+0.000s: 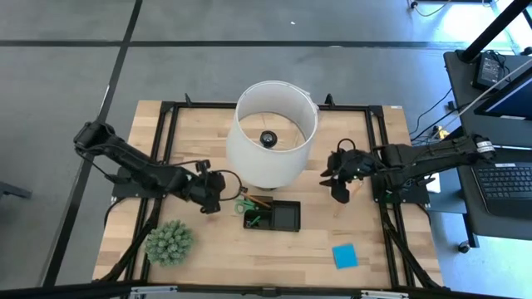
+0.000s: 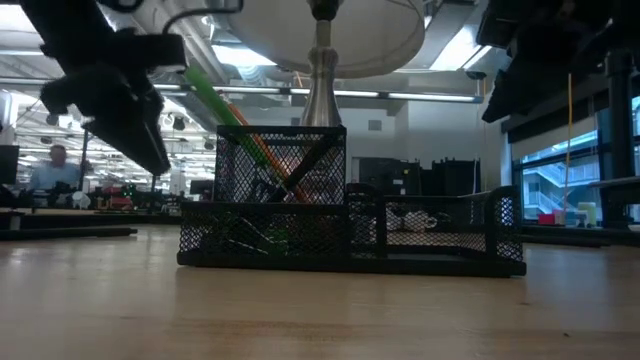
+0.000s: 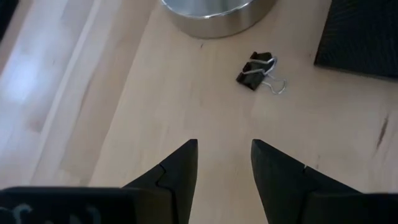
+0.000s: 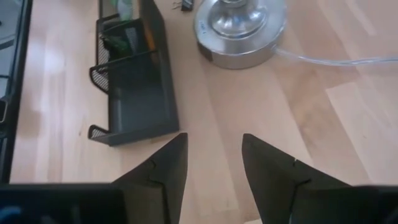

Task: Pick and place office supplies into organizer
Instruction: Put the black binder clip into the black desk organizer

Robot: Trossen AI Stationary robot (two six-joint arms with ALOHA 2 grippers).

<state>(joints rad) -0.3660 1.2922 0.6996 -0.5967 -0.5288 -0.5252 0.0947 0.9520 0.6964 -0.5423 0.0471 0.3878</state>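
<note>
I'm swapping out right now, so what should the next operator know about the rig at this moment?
Left end effector: open, empty, above the table near a binder clip.
Right end effector: open, empty, beside the lamp.
Organizer: in front of the lamp; scissors and orange pencil stand in its left compartment.
Left to do: the clip and the blue sticky-note pad on the table's front right.

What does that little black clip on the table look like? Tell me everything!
The binder clip is small, with a black body and two thin silver wire handles looping out to one side. It lies on its side on the pale wooden table, near the lamp's round shiny metal base and close to the black organizer. Nothing touches it; the left gripper is open, apart from it.
</note>
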